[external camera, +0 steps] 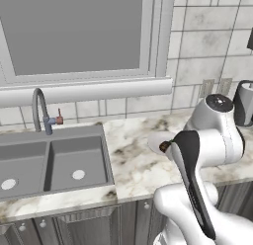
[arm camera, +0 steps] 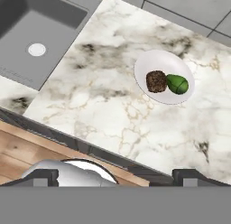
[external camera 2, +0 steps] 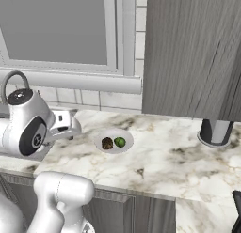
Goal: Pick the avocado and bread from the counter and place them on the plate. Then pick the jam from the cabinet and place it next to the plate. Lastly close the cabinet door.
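Both bread (arm camera: 156,81) and avocado (arm camera: 177,84) sit on the plate (arm camera: 153,60); end effector (arm camera: 115,175) spread, raised above counter (arm camera: 103,105).

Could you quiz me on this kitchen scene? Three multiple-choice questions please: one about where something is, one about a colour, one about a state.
1. Where is the bread?
A. In the sink
B. On the plate
C. On the floor

2. What colour is the avocado?
A. Green
B. Red
C. Yellow

3. What is the gripper doing?
A. Clamping the bread
B. Holding the plate
C. Open, holding nothing

Answers:
1. B: the bread lies on the plate beside the avocado.
2. A: it is glossy green.
3. C: its fingertips stand wide apart with nothing between.
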Controlling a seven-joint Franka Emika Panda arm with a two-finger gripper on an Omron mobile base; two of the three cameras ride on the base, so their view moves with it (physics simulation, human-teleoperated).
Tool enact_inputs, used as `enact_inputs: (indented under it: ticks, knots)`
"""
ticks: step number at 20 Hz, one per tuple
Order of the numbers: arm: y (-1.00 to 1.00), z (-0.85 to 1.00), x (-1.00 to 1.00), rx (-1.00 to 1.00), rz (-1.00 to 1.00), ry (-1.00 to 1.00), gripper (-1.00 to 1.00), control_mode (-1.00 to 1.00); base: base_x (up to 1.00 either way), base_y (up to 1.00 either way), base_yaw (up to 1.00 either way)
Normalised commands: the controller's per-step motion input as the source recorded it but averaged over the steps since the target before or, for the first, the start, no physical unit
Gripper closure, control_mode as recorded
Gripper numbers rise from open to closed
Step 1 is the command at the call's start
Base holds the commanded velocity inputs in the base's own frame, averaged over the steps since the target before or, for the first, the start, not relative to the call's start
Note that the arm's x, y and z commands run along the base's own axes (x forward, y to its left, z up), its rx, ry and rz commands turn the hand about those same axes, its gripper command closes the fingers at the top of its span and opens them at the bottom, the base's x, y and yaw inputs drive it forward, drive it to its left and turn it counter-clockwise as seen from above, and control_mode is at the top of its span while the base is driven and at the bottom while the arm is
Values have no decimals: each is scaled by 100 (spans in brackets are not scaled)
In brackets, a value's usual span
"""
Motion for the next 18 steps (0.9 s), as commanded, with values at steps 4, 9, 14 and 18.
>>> enact_inputs:
  ticks: [4,9,14,18]
  knots:
    - [3,17,-58,0,-4,-5,-100,-100,0,0,0]
    - [0,2,-62,3,-2,-6,-100,-100,0,0,0]
    - [0,0,-28,1,-2,-3,-100,-100,0,0,0]
    - [0,0,0,0,-2,0,-100,-100,0,0,0]
